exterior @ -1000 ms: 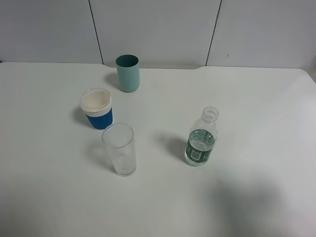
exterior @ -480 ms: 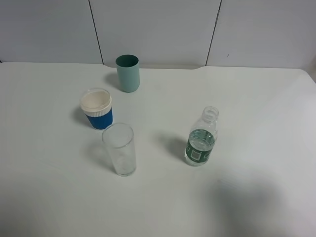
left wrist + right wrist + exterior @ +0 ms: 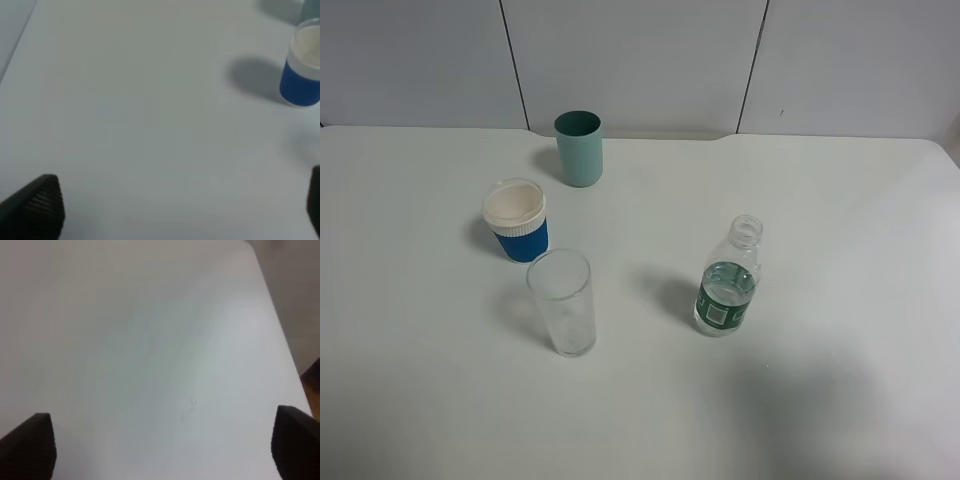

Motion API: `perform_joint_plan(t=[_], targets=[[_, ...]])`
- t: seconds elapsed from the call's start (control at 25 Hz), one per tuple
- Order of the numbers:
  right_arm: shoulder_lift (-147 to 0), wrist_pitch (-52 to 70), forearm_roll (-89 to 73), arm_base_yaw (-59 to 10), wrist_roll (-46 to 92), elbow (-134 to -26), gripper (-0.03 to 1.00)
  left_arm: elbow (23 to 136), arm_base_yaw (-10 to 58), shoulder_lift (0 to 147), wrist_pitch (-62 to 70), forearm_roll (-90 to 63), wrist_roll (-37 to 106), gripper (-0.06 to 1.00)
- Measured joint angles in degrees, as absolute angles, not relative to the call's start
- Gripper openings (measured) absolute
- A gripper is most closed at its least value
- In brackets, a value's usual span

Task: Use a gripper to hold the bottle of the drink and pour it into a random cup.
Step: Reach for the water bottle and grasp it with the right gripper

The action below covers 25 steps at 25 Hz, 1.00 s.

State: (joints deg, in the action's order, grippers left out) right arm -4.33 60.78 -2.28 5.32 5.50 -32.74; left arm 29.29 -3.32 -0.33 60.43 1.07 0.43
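The bottle of the drink (image 3: 728,282) stands upright and uncapped right of centre on the white table, with a dark green label and clear liquid inside. The tall clear cup (image 3: 562,303) stands left of it, nearer the front. Neither arm shows in the exterior high view. In the left wrist view my left gripper (image 3: 175,210) is open over bare table, its black fingertips (image 3: 37,205) at the frame's corners. In the right wrist view my right gripper (image 3: 165,450) is open over bare table, fingertips (image 3: 30,445) wide apart. Neither wrist view shows the bottle or the clear cup.
A blue cup with a white rim (image 3: 516,220) stands behind the clear cup and also shows in the left wrist view (image 3: 301,67). A teal cup (image 3: 579,148) stands near the back wall. The table's edge (image 3: 280,335) shows in the right wrist view.
The soft shadow on the table at the front right has shifted slightly. The bottle and cups have not moved.
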Motion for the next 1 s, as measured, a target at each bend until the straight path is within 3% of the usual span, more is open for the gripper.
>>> perform_joint_plan(t=[0.36, 0.72, 1.0], targets=[[-24.49, 60.65, -3.14, -0.24, 7.8, -40.84, 0.85, 29.29, -3.32, -0.33, 60.43, 1.07, 0.43, 0.98], [-38.98, 60.54, -3.14, -3.94, 13.88, -40.84, 0.85, 29.29, -3.32, -0.33, 60.43, 1.07, 0.43, 0.98], [-40.58, 59.34, -6.78, -6.81, 27.03, -35.29, 0.85, 29.29, -3.32, -0.33, 60.43, 1.07, 0.43, 0.98]])
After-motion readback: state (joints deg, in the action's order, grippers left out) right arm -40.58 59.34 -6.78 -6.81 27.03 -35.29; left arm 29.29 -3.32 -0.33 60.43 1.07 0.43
